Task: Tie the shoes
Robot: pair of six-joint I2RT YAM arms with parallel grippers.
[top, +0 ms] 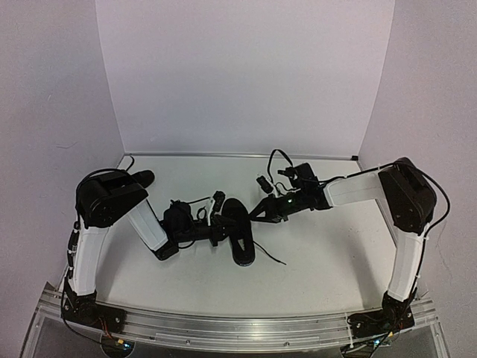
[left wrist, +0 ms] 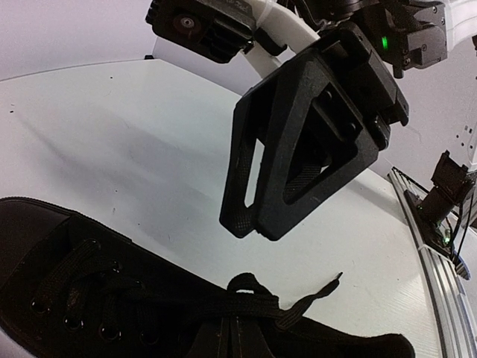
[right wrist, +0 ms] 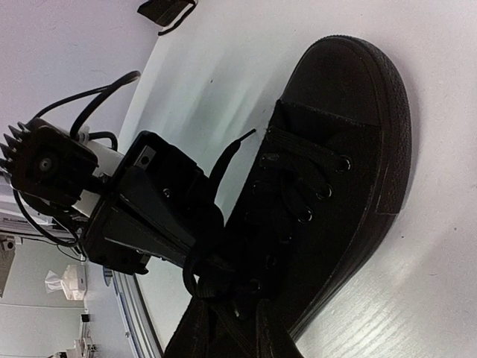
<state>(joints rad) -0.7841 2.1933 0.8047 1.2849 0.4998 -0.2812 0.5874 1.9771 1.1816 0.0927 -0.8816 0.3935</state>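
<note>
One black shoe (top: 240,233) lies mid-table, its toe toward the back. It also shows in the left wrist view (left wrist: 74,298) and the right wrist view (right wrist: 335,149). My left gripper (top: 220,227) reaches it from the left. Its jaws (left wrist: 231,328) are shut on a black lace (left wrist: 257,304) at the shoe's top eyelets, with a small loop and a loose end (left wrist: 322,287) beside them. My right gripper (top: 258,212) hovers just right of the shoe with its fingertips (left wrist: 242,216) together and nothing seen between them. The second shoe (top: 140,179) lies at the back left behind my left arm.
A loose lace (top: 272,257) trails from the shoe onto the table to the right. White walls close the table at the back and both sides. An aluminium rail (top: 238,324) runs along the near edge. A black cable (top: 277,156) loops above my right wrist.
</note>
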